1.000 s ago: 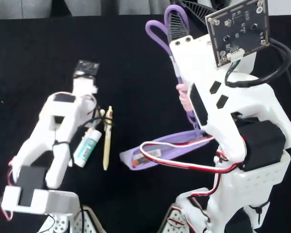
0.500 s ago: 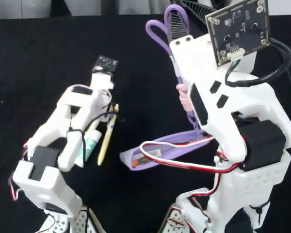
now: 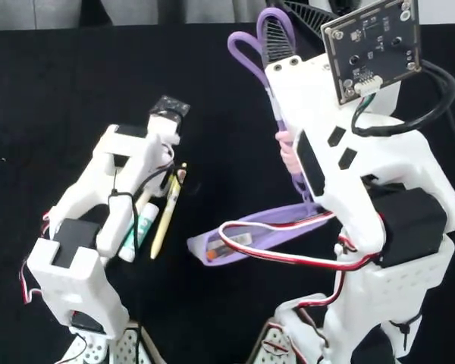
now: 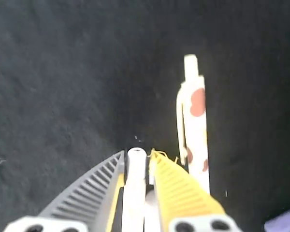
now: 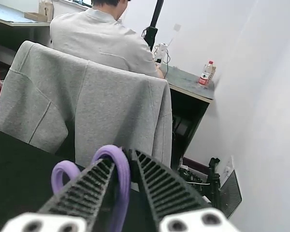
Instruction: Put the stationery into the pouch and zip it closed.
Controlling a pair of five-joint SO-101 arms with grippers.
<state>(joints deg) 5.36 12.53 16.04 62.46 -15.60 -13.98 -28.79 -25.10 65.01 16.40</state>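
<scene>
The purple pouch (image 3: pixel 246 236) lies open on the black table with an orange item inside. Its purple strap (image 3: pixel 246 53) runs up to my right gripper (image 3: pixel 277 26), raised high and shut on the loop (image 5: pixel 117 166). On the left, a spotted cream pen (image 3: pixel 165 220) and a white-and-green tube (image 3: pixel 135 233) lie side by side beneath my left arm (image 3: pixel 125 171). My left gripper (image 4: pixel 137 157) is down at the table, shut on a thin white stick (image 4: pixel 134 188), with the cream pen (image 4: pixel 194 130) right beside it.
The right arm's white body (image 3: pixel 364 189) and red-white cables (image 3: pixel 288 254) hang over the pouch's right half. A pink object (image 3: pixel 288 155) sits next to the strap. Black table surface (image 3: pixel 61 91) stretches to the far left.
My left arm swung forward and toward the pouch. The cream pen tilted, its far end now nearer the pouch. The right arm and pouch have not moved.
</scene>
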